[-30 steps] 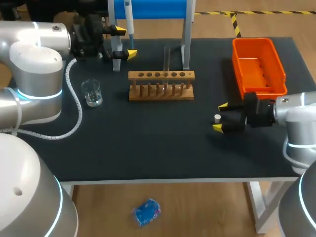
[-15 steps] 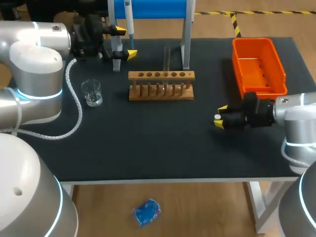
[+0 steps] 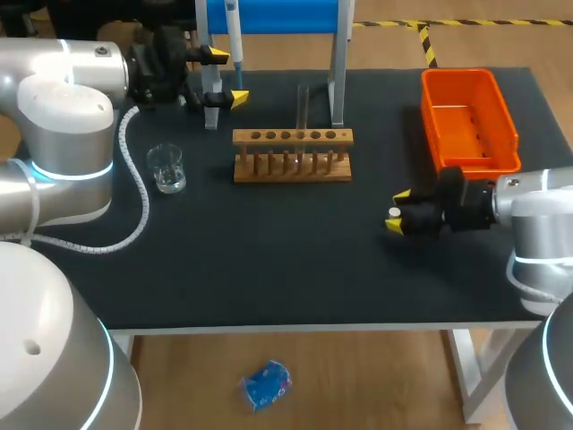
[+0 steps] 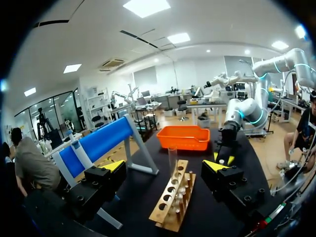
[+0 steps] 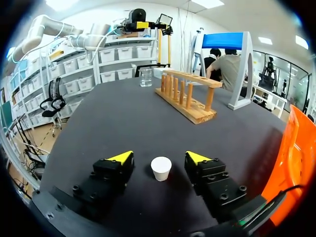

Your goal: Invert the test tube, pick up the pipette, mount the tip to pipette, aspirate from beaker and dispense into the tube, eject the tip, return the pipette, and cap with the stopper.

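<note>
A small white stopper [image 3: 394, 213] [image 5: 161, 168] stands on the black table between the fingers of my right gripper [image 3: 398, 211] [image 5: 159, 159]. A narrow gap shows on each side of it, so the gripper is open. The glass test tube [image 3: 303, 106] [image 4: 172, 159] stands upright in the wooden rack [image 3: 293, 154] [image 4: 174, 200]. The pipette [image 3: 232, 27] hangs on the blue stand at the back. My left gripper [image 3: 226, 76] [image 4: 165, 168] is wide open beside it and holds nothing. A glass beaker [image 3: 166, 167] [image 5: 145, 77] sits left of the rack.
An orange bin [image 3: 469, 121] [image 5: 291, 158] stands at the back right, close behind my right arm. The blue stand's legs [image 3: 338, 63] rise just behind the rack. A white cable [image 3: 134, 179] loops on the table beside the beaker.
My right gripper's fingers have drawn in around the stopper, from wide apart to close on either side. The stopper and the left arm have not moved.
</note>
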